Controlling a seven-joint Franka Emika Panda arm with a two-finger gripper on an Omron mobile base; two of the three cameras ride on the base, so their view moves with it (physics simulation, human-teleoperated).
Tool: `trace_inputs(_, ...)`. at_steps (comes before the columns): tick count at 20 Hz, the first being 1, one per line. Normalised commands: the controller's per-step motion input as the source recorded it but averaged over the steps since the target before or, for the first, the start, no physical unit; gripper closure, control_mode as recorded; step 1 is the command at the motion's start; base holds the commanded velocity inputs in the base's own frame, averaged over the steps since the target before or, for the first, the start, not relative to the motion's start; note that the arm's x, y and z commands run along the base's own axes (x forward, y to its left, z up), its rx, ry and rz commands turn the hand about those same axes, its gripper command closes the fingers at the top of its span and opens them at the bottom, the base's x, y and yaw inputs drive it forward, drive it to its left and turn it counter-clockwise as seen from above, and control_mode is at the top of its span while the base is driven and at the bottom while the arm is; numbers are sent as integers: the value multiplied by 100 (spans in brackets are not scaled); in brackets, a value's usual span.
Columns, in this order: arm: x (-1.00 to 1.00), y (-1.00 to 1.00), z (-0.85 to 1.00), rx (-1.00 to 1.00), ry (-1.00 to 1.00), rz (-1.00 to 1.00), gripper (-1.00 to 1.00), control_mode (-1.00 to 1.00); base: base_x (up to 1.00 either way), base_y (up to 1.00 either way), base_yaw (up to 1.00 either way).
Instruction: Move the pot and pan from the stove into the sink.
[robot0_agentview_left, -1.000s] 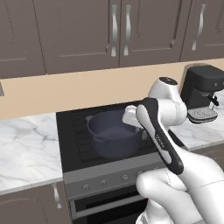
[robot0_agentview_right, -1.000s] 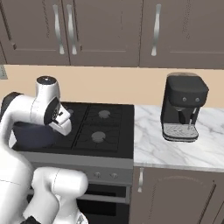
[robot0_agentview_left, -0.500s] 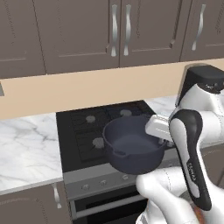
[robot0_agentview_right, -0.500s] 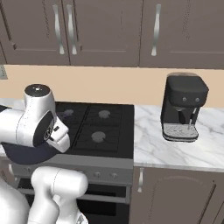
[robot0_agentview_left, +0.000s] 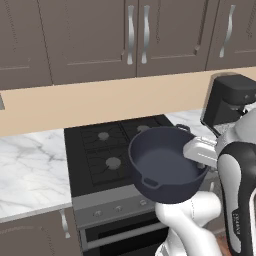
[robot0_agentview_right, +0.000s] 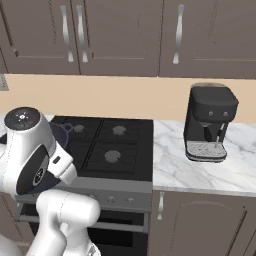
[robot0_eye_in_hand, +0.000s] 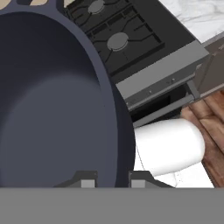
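Observation:
The deep dark blue-grey pot hangs in the air, tilted, over the front right corner of the black stove. My gripper is shut on the pot's right rim. In the hand view the pot takes up the left side, and its rim runs between my fingertips of the gripper. The burners of the stove lie bare beyond it. In the right base view a sliver of the pot peeks out behind my arm. The pan and the sink are out of view.
A black coffee machine stands on the white marble counter right of the stove. More marble counter lies to the stove's left. Brown cabinets hang above, and a wooden floor shows below the oven front.
The pot has risen off the stove's burner and swung forward and to the right with my gripper, nearer the cameras. My arm has folded back toward the base.

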Motion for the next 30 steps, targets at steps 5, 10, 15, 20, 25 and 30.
trace_inputs(5,-3,0,0,0,0,0,100,-100,0,0,0)
trace_inputs(10,-8,0,-1,0,0,0,100,100,-57,-14,0)
trace_inputs(15,0,0,0,0,0,0,100,100,-73,-26,-1)
trace_inputs(20,0,0,0,0,0,0,100,100,-30,-32,-20)
trace_inputs(25,0,0,0,0,0,0,100,100,0,-36,-37)
trace_inputs(30,0,0,0,0,0,0,100,100,0,-36,-40)
